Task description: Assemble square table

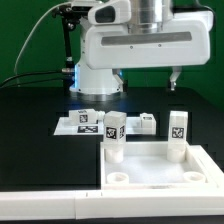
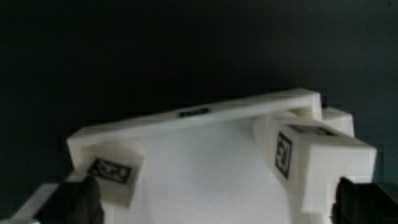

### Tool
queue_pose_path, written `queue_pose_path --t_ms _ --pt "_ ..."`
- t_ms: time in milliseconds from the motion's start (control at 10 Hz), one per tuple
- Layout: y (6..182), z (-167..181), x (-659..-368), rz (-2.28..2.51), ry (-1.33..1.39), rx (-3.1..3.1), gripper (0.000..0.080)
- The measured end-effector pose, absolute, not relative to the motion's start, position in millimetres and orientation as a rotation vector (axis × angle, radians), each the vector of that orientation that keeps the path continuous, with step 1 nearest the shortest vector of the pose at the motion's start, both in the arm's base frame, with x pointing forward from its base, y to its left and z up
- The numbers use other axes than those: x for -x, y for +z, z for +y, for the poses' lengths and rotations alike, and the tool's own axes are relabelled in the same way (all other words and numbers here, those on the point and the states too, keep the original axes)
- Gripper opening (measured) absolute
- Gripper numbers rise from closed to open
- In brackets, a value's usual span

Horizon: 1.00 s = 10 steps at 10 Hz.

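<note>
While tool (image 2: 210,205) hangs wide open, empty, over square table (image 1: 160,172), two upright legs (image 1: 114,140) show black-and-white square tags (image 1: 179,128).

2 tagged legs (image 2: 111,178) (image 2: 317,158), seemingly upright, on slab (image 2: 205,140)

We saw a black table (image 1: 30,150) carrying the marker board (image 1: 84,122) toward the far side and a small white leg (image 1: 146,121) lying on it. Nearer the camera was the white square slab (image 1: 160,172) (two upright legs (image 1: 114,135) stood at its far corners), with a long white bar (image 1: 50,205) along the near edge.
</note>
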<state>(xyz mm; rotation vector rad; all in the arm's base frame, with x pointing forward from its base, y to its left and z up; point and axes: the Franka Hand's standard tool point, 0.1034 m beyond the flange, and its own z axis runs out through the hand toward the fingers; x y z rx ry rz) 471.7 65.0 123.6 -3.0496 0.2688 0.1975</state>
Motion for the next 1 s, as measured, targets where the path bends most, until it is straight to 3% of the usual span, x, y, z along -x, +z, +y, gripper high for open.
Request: queue_pose_path --t_ms 400,800,1000 --pt "118.2 69 -465 0.273 0.194 3.055 0.0649" --pt "65.5 81 -404 0.374 0.379 3.022 0.0649" --pt "62.9 83 -402 0.383 0.39 3.024 0.0649"
